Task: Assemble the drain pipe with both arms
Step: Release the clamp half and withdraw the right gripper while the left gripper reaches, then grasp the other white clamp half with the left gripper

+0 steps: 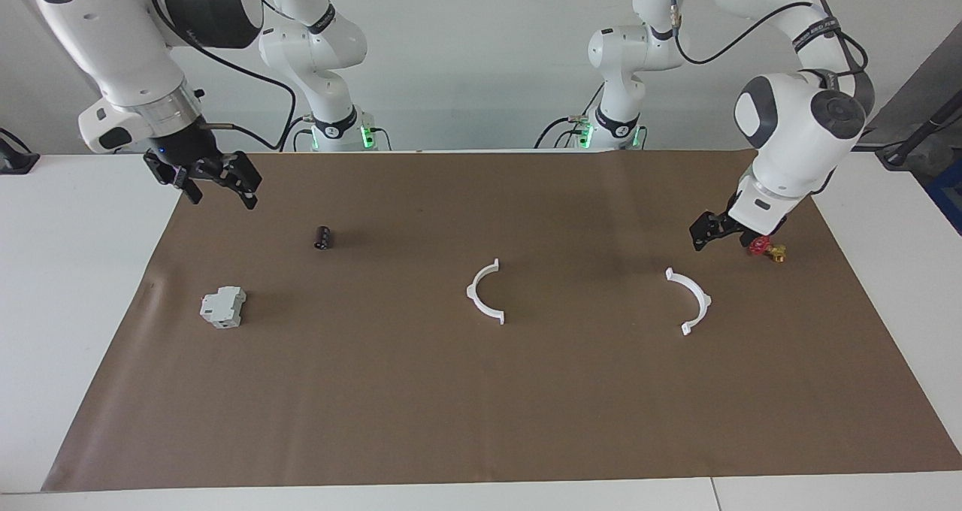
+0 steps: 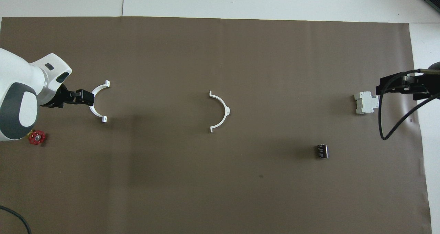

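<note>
In the facing view, the two white half-rings of the drain pipe lie flat and well apart on the brown mat (image 1: 481, 391) that covers the worktop (image 1: 75, 270): one half-ring (image 1: 485, 291) sits about mid-mat, the other half-ring (image 1: 689, 300) toward the left arm's end, their open sides turned toward each other. The left pincer (image 1: 712, 232) hangs low over the mat between that second half-ring and a small red and yellow valve (image 1: 766, 249), touching neither piece of pipe; its fingers stand released, with nothing between them. The right pincer (image 1: 216, 187) is raised over the mat's edge at the right arm's end, spread wide and empty. Below it on the mat rest a small black cylinder (image 1: 322, 237) and, farther from the robots, a grey-white boxy block (image 1: 223, 306). In the overhead view, the left pincer (image 2: 82, 98) covers the outer curve of the half-ring (image 2: 97, 101) at its end of the mat (seen from above only; the facing view shows it clear of the plastic), with the valve (image 2: 36, 137) partly hidden by the arm's white body. The mid-mat half-ring (image 2: 220, 112) lies alone. The right pincer (image 2: 398, 85) shows at the mat's edge, just beside the boxy block (image 2: 366, 102), and the black cylinder (image 2: 321, 151) lies nearer the robots than the block.
</note>
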Robot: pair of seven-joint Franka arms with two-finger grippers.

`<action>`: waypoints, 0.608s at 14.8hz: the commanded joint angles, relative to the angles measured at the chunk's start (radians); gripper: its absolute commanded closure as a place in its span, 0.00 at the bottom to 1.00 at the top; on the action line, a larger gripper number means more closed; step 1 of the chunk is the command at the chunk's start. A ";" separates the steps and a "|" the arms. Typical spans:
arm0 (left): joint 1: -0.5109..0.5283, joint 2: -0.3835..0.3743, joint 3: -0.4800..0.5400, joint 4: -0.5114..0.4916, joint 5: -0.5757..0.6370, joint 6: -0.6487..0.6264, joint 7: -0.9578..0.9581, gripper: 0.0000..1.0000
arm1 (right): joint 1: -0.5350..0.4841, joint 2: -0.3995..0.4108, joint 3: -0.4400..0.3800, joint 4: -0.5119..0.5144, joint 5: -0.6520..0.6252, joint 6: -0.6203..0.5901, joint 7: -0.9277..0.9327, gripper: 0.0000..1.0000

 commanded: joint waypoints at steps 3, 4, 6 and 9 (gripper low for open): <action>0.016 0.051 -0.002 -0.028 -0.009 0.141 -0.042 0.01 | -0.015 -0.033 0.013 -0.008 -0.042 -0.058 -0.094 0.00; 0.016 0.065 -0.002 -0.028 -0.009 0.162 -0.043 0.01 | -0.015 -0.039 0.013 -0.013 -0.042 -0.066 -0.094 0.00; 0.018 0.078 -0.002 -0.028 -0.009 0.181 -0.043 0.01 | -0.014 -0.040 0.013 -0.011 -0.042 -0.089 -0.094 0.00; 0.015 0.126 -0.002 -0.025 -0.009 0.254 -0.045 0.02 | -0.014 -0.042 0.013 -0.016 -0.042 -0.089 -0.105 0.00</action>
